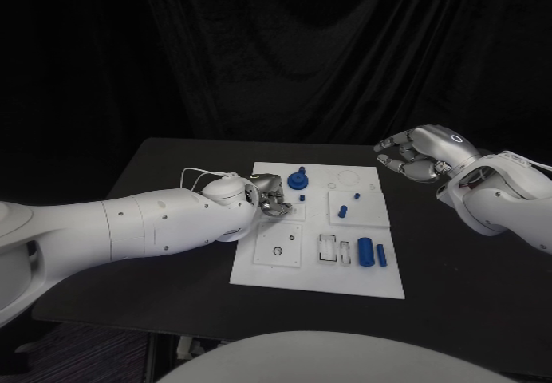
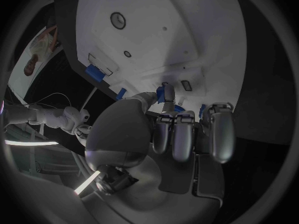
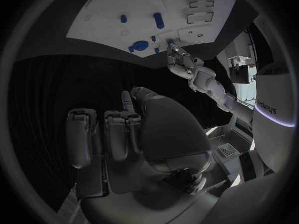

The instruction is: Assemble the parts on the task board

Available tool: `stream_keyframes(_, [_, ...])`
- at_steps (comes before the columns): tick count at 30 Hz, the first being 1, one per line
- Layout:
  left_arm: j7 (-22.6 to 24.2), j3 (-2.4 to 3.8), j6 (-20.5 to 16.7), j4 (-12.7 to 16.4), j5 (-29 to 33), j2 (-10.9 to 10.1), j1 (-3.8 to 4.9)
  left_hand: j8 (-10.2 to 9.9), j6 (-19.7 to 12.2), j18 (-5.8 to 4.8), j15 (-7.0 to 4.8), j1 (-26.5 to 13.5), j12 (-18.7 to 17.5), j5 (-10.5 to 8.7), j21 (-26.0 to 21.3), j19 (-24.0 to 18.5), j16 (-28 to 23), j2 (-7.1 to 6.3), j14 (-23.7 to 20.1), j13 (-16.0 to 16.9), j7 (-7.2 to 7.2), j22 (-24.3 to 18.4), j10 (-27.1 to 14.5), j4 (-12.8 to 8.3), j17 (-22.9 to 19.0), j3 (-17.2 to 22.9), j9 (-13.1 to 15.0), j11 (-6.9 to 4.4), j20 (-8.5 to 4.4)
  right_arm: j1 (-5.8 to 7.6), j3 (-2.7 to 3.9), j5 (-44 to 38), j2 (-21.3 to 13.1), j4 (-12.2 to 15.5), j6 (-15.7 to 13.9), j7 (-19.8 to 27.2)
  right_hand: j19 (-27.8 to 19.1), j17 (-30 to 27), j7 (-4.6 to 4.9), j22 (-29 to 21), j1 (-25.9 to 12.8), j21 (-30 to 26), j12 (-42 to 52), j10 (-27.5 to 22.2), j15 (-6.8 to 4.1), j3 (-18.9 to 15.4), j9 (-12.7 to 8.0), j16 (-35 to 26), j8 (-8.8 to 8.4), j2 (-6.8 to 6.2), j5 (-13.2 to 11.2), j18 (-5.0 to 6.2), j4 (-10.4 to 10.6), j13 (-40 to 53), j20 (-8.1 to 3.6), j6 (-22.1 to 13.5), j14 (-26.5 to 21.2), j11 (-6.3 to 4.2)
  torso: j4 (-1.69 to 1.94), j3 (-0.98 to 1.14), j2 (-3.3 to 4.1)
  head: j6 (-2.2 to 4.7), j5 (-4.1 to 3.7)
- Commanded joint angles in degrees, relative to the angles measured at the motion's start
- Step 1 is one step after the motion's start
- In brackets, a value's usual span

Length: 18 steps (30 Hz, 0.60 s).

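The white task board (image 1: 313, 267) lies in the middle of the black table. My left hand (image 1: 270, 197) hovers over the board's left half with its fingers curled. In the left wrist view it pinches a small blue part (image 2: 166, 93) between thumb and finger, just above the board (image 2: 187, 30). A blue knob (image 1: 298, 179) stands right beside that hand. My right hand (image 1: 419, 155) hangs above the table beyond the board's far right corner, fingers curled in, with nothing plainly seen in it. The right wrist view shows that hand (image 3: 140, 129) well away from the board (image 3: 118, 5).
Loose on the board's right half are a small blue peg (image 1: 343, 211), a thick blue cylinder (image 1: 364, 250) and a thin blue bar (image 1: 380, 254). Two rectangular slots (image 1: 328, 246) lie left of them. Bare black table (image 1: 448, 271) surrounds the board.
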Motion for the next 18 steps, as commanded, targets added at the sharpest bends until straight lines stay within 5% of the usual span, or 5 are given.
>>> stream_keyframes(1, [1.9, 0.04, -3.2, 0.9, -0.1, -0.5, -0.12, 0.3, -0.2, -0.18, -0.19, -0.4, 0.2, 0.16, 0.0, 0.9, 0.1, -0.81, 5.8, 15.1, 0.08, 11.9, 5.6, -3.3, 15.1, 4.0, 0.3, 0.00, -0.19, -0.11, 0.05, -0.1, -0.2, 0.2, 0.2, -0.8, 4.5, 15.1, 0.00, 14.1, -0.1, -0.4, 0.1, 6.1, 0.40, 0.4, -0.1, 0.2, 0.12, -0.43, 0.3, -0.18, -0.1, 15.1, 0.38, 0.3, 5.9, 0.48, 0.07, -0.04, 0.00, -0.01, -0.33])
stream_keyframes(12, [4.3, 0.05, -4.6, 2.3, 2.2, -2.3, 0.22, 0.6, -0.2, -0.14, -0.19, -1.6, 0.2, -1.13, -0.2, 0.8, 0.1, -2.00, 5.8, 15.1, 0.03, 11.9, 5.6, -4.2, 15.1, 6.1, 0.7, -0.02, -0.18, -0.10, 0.05, -0.1, -0.3, 0.2, 0.3, -1.1, 4.4, 15.1, 0.04, 14.1, -0.1, -0.4, 0.1, 6.1, 0.42, 0.5, -0.1, 0.2, 0.10, -0.44, 0.3, -0.17, -0.2, 15.1, 0.41, 0.3, 5.9, 0.51, -0.04, -0.02, 0.03, -0.01, -0.22])
stream_keyframes(18, [6.2, 0.05, -1.9, 1.6, 10.1, -2.9, 1.39, 0.7, -0.2, -0.14, -0.16, -2.2, 0.2, -1.72, -0.2, 0.8, 0.1, -2.18, 5.8, 15.1, 0.06, 11.8, 5.6, -4.0, 15.1, 6.5, 0.7, 0.01, -0.16, -0.10, 0.05, -0.1, -0.2, 0.1, 0.5, -1.2, 4.4, 15.1, 0.04, 14.1, -0.1, -0.4, 0.1, 6.1, 0.42, 0.5, -0.1, 0.2, 0.10, -0.44, 0.3, -0.17, -0.2, 15.1, 0.41, 0.3, 5.9, 0.51, -0.02, 0.01, 0.01, -0.01, -0.27])
